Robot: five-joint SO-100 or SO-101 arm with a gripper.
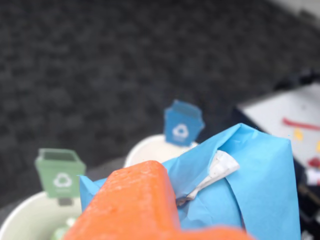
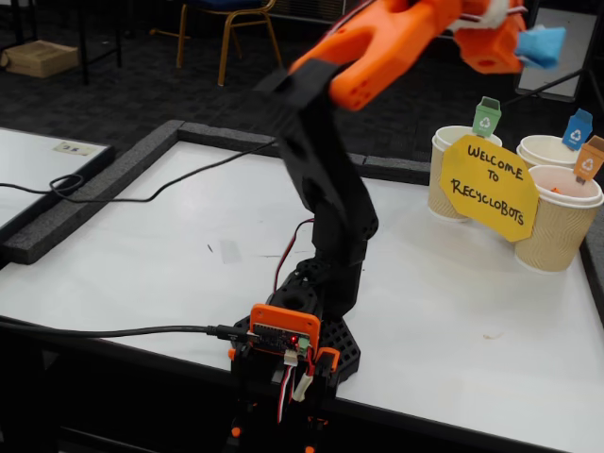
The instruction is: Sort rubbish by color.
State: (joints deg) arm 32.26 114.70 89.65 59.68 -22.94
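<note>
Orange two-finger tool (image 2: 514,33) was clenched on the crumpled light blue paper wad (image 1: 240,185), holding it high off the white bench (image 2: 189,274). In the wrist view, below the tool sat the beige paper cup with the blue recycling tag (image 1: 183,123), the green-tagged cup (image 1: 60,172) beside it. In the fixed view, the yellow sign (image 2: 491,184) sat lower still, against the cups.

Blue wad (image 1: 250,185) creased matt paper; gripper (image 1: 150,210) grainy plastic.
</note>
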